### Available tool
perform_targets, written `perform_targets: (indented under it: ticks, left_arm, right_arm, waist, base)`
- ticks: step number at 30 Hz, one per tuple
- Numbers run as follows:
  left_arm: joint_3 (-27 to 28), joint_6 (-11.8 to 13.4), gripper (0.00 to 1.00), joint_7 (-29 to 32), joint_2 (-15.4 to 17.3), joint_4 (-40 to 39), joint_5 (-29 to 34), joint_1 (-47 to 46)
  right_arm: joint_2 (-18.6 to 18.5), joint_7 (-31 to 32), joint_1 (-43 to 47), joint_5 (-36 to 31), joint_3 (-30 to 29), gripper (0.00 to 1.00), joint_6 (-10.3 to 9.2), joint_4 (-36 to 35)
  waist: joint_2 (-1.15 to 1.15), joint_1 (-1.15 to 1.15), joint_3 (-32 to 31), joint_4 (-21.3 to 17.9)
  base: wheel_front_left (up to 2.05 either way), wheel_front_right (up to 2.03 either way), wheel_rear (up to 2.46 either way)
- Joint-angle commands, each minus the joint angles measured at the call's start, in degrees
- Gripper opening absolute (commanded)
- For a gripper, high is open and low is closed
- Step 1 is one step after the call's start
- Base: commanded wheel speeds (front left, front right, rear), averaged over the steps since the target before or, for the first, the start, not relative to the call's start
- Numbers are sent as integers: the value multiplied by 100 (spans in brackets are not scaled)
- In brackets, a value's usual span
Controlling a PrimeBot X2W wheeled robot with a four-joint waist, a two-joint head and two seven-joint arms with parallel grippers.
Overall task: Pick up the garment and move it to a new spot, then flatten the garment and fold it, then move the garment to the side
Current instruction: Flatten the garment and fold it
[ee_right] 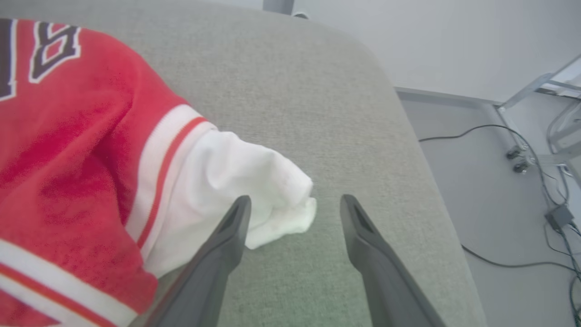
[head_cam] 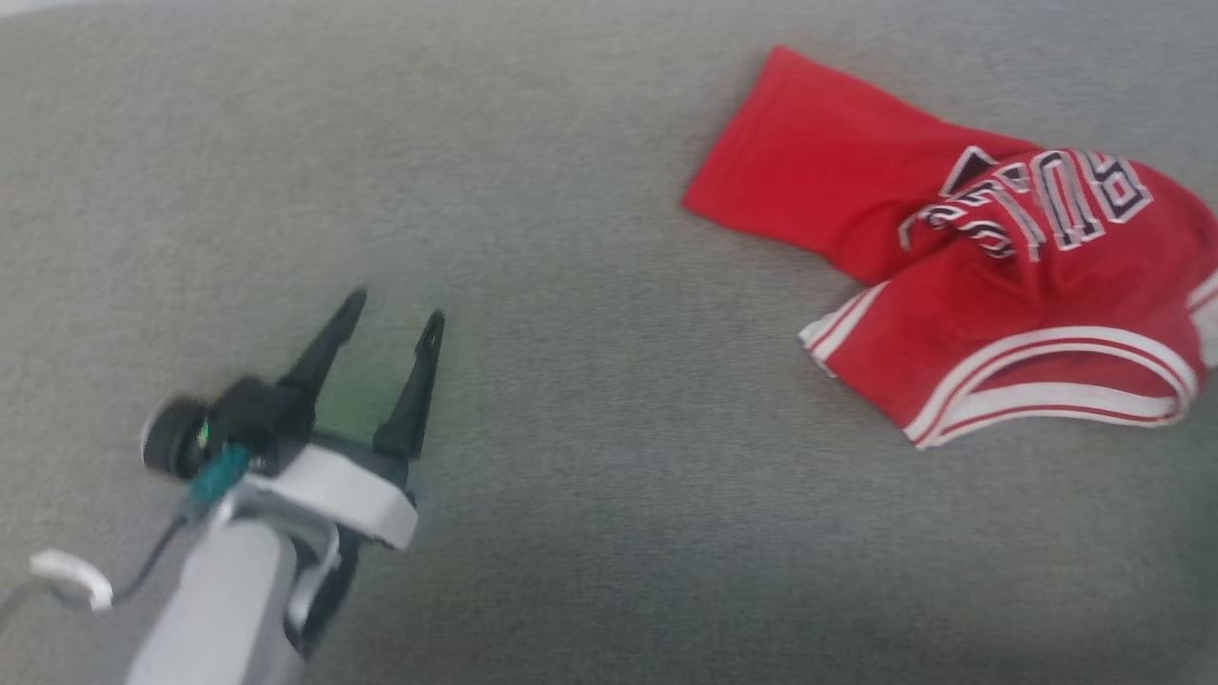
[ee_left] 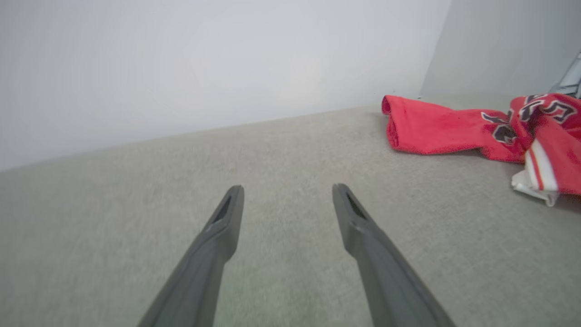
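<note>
The garment, a red jersey with white-and-red striped trim and black white-edged lettering, lies rumpled on the grey bench, toward the upper right of the head view. One plain red end stretches up and to the left. The striped neckline trim curls along the side nearest the camera.

The left pincer is low at the left of that view, well apart from the garment, with bare bench between them. Its two dark fingers are spread and nothing is between them. They point up and slightly right, and the pale forearm behind them slants in from the bottom edge. In the left wrist view the spread fingers hang well above the bench, the garment is off to their right, and a pale wall stands behind.

In the right wrist view the right pincer is right at the garment's edge. Its fingers are apart and grip nothing. A white fold of the garment pokes out from the striped trim and ends just past the tip of the finger on that view's left, reaching partly into the gap. The other finger is over bare bench. The red body fills the left side of that view. Beyond the bench's rounded edge are a grey floor and loose cables.
</note>
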Motion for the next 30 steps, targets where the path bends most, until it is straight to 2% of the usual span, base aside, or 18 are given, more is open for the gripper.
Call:
perform_targets:
  ticks: [1, 3, 7, 12, 16, 20, 23, 30]
  left_arm:
    - [-63, -8, 100, -30, 31, -12, -15, -107]
    - [-515, -8, 100, -24, 398, 48, -197, -460]
    - [-1727, -8, 100, 573, 1003, 15, -890, -1376]
    - [-3030, -7, 100, 2234, 1413, -23, -2779, -2525]
    - [-3586, -8, 100, 3849, 1519, 207, -4335, -3241]
    - [-3856, -8, 100, 5022, 1523, 523, -5276, -3693]
    - [-3901, -8, 100, 5384, 1471, 735, -5707, -3851]
    - [-4080, -8, 100, 5473, 1162, 1177, -5993, -4091]
  right_arm:
    - [44, -63, 65, -46, -20, 100, 1, -31]
    - [262, -364, 146, -34, -150, 100, 1, -177]
    - [700, -856, 293, 72, -232, 100, 1, -585]
    - [1200, -1129, 380, 89, -35, 100, 1, -1010]
    - [1471, -1215, 364, 89, 148, 100, 1, -1155]
    - [1649, -1289, 309, 114, 261, 100, 1, -1200]
    - [1743, -1351, 260, 133, 338, 100, 1, -1188]
    - [1930, -1466, 178, 135, 501, 100, 1, -1125]
  waist:
    - [0, 0, -107, -130]
    - [0, 0, -171, -296]
    - [0, 0, -191, -691]
    - [0, 0, -62, -1193]
    - [0, 0, 96, -1535]
    - [0, 0, 262, -1824]
    - [0, 0, 384, -2014]
    - [0, 0, 589, -2285]
  base:
    - [0, 0, 0]
    - [0, 0, 0]
    - [0, 0, 0]
    - [0, 0, 0]
    - [0, 0, 0]
    - [0, 0, 0]
    - [0, 0, 0]
    - [0, 0, 0]
